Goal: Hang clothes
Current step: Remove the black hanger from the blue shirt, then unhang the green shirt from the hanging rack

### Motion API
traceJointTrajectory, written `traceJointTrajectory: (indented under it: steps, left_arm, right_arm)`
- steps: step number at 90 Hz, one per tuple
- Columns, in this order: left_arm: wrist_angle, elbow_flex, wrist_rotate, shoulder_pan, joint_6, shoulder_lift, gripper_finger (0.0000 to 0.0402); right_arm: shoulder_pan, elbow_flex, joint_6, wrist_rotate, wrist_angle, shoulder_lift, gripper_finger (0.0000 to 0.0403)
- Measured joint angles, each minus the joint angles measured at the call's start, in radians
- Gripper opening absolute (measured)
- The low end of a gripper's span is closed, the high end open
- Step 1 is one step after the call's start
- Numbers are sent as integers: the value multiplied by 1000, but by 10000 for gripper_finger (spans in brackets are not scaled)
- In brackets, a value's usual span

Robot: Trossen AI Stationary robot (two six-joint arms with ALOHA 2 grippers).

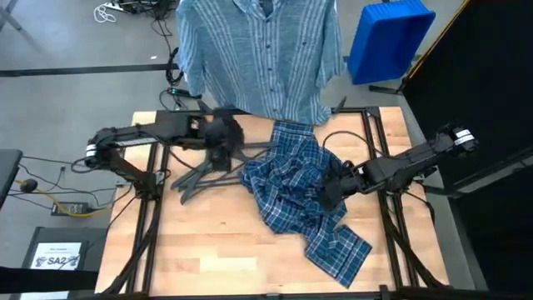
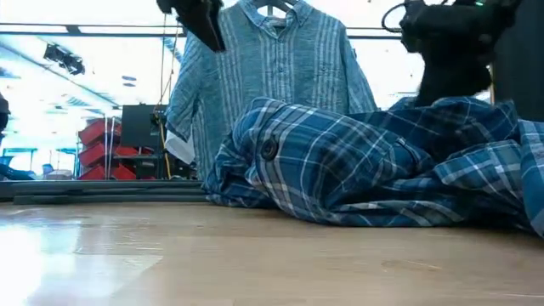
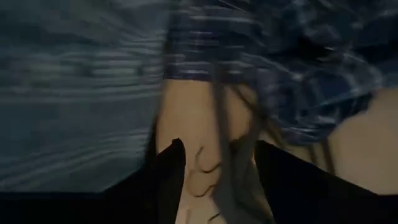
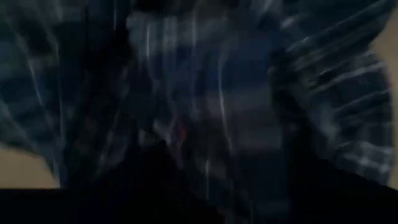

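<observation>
From above, the plaid shirt (image 1: pixel 304 200) is seen crumpled on the worktop (image 1: pixel 208 242), its long axis running from the far middle toward the near right corner. The striped shirt (image 1: pixel 258 54) is already hung beyond the far edge. The right gripper (image 1: pixel 331 190) is pressed into the plaid cloth at its right side and is the nearer arm; the left gripper (image 1: pixel 223 143) is held over the dark hangers (image 1: pixel 204 175), which lie just left of the shirt, touching its edge

At table height, the plaid shirt (image 2: pixel 382 161) is shown as a low heap, with the striped shirt (image 2: pixel 272 76) hanging behind it

Through the left wrist camera, the jaws are seen apart with a thin hanger bar (image 3: pixel 233 168) between the fingers (image 3: pixel 171 171)

Through the right wrist camera, only plaid cloth (image 4: pixel 236 112) is made out; whether those jaws are apart or clamped cannot be told
</observation>
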Motion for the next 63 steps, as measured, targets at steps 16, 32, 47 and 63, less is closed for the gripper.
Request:
traceJointTrajectory:
  steps: [16, 32, 47, 63]
  left_arm:
    - [126, -6, 50, 118, 7, -154, 175]
    - [328, -78, 69, 202, 36, -245, 175]
    - [485, -150, 52, 250, 75, -260, 175]
    - [520, -197, 39, 260, 73, -226, 175]
  right_arm:
    - [-29, 114, -139, 81, 11, 0, 296]
    - [-65, 234, -385, 244, 67, 0, 285]
    - [-129, 305, -645, 404, 269, -1, 262]
    - [-306, 373, -856, 230, 415, 0, 236]
